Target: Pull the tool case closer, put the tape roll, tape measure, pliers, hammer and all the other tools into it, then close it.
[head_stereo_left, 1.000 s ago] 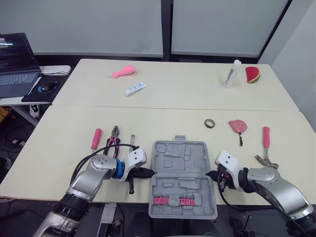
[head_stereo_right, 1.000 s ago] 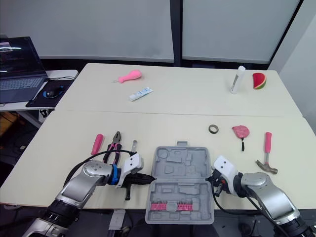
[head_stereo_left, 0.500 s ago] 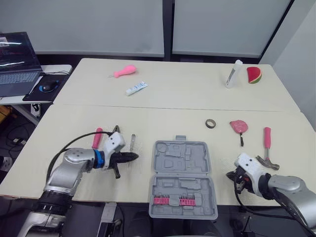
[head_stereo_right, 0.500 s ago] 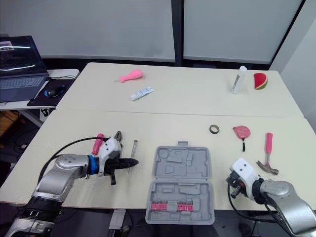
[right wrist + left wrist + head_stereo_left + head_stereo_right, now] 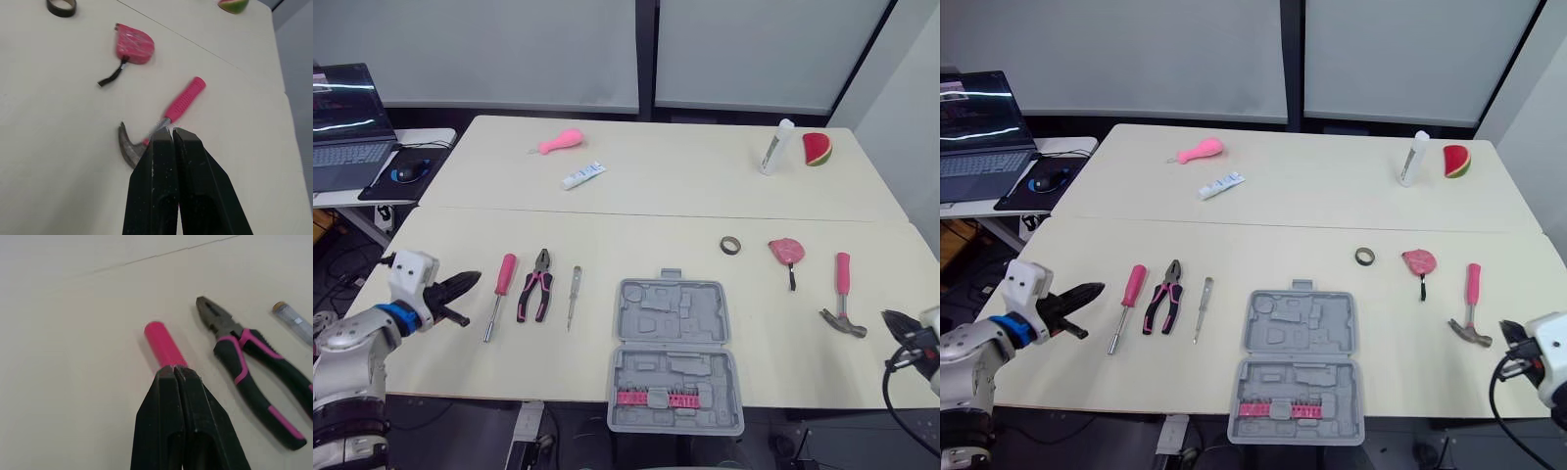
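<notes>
The open tool case (image 5: 671, 315) lies at the table's front edge, well apart from both grippers, and holds a pink bit strip (image 5: 656, 398). The left gripper (image 5: 173, 368), fingers pressed together, points at the pink screwdriver (image 5: 164, 343) beside the pliers (image 5: 234, 357). The right gripper (image 5: 171, 131), also clenched, hangs over the hammer (image 5: 185, 100). The tape measure (image 5: 133, 48) and tape roll (image 5: 61, 6) lie beyond it.

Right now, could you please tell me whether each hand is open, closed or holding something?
Left hand: closed, holding nothing.
Right hand: closed, holding nothing.
</notes>
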Tool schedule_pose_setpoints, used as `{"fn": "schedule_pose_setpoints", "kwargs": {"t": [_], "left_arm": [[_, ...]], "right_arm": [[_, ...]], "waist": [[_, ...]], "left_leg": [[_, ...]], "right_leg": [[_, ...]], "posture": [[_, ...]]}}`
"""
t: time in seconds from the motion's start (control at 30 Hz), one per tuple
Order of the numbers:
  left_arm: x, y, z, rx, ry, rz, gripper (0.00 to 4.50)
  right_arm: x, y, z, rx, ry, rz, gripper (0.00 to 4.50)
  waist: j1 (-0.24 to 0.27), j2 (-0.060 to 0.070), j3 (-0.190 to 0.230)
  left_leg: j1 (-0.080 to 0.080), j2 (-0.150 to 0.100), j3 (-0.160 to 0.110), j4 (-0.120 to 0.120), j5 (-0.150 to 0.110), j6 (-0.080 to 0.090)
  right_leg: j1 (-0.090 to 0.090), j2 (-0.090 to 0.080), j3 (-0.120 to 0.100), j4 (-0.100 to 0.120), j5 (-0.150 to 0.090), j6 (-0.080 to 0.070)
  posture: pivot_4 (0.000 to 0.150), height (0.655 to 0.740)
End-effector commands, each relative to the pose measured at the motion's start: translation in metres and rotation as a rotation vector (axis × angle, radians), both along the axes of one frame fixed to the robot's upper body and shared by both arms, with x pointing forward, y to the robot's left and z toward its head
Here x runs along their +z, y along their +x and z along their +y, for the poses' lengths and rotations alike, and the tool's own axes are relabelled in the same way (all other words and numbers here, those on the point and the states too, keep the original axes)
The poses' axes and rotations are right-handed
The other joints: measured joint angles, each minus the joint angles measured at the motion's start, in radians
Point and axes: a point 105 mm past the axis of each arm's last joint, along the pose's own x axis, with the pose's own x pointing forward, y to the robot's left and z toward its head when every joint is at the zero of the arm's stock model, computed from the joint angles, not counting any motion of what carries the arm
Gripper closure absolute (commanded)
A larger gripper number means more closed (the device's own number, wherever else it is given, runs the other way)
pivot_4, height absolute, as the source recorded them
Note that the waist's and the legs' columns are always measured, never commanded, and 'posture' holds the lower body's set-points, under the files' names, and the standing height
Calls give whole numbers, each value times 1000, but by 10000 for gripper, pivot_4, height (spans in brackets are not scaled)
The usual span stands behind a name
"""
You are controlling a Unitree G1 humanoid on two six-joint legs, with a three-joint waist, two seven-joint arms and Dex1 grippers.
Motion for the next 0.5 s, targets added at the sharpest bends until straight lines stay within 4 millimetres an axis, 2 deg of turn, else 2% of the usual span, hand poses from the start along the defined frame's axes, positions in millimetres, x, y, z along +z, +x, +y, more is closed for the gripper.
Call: {"fn": "schedule_pose_setpoints", "kwargs": {"t": [0.03,0.2,0.43,0.5], "left_arm": [[12,-13,28,89,6,-39,36019],[-3,-36,42,137,-26,34,21828],[-6,-42,32,91,-35,57,573],[-6,-43,29,80,-31,57,0]], "right_arm": [[11,-10,-11,-42,-21,-63,41077],[-2,-26,-8,-40,40,-30,32813],[-18,-31,0,6,95,37,18915],[-19,-29,1,24,97,47,14602]], "waist": [[0,0,0],[-2,2,1],[-1,2,1],[-1,2,1]], "left_leg": [[0,0,0,0,0,0],[1,0,0,-2,0,0],[1,0,0,-2,0,-1],[1,-1,0,-2,0,-1]], "right_leg": [[0,0,0,0,0,0],[0,0,0,0,0,0],[1,-1,-1,0,0,0],[1,-2,-1,0,0,0]], "posture": [[1500,7400],[1500,7400],[1500,7400],[1500,7400]]}}
